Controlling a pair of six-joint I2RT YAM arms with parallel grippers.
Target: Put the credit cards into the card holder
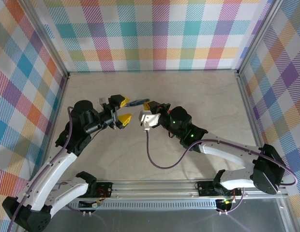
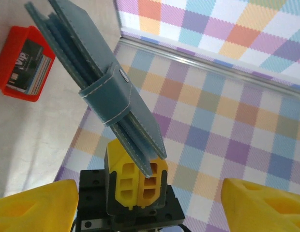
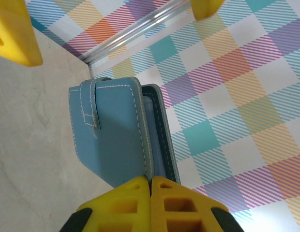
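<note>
Two hands meet above the worktop (image 1: 155, 87): right hand (image 3: 151, 183) pinches the card holder (image 3: 113, 130) by its edge, left hand (image 1: 123, 110) spread, empty. Credit cards (image 2: 29, 65) lie in the red tray (image 2: 19, 94). Risk: holder may pivot in that narrow pinch.

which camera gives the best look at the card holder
Right wrist: the card holder sits centred, its broad blue face, stitched clasp tab and pale inner pocket clear. Left wrist has the card holder edge-on, top cropped. In top external the card holder is a small blue sliver.
</note>
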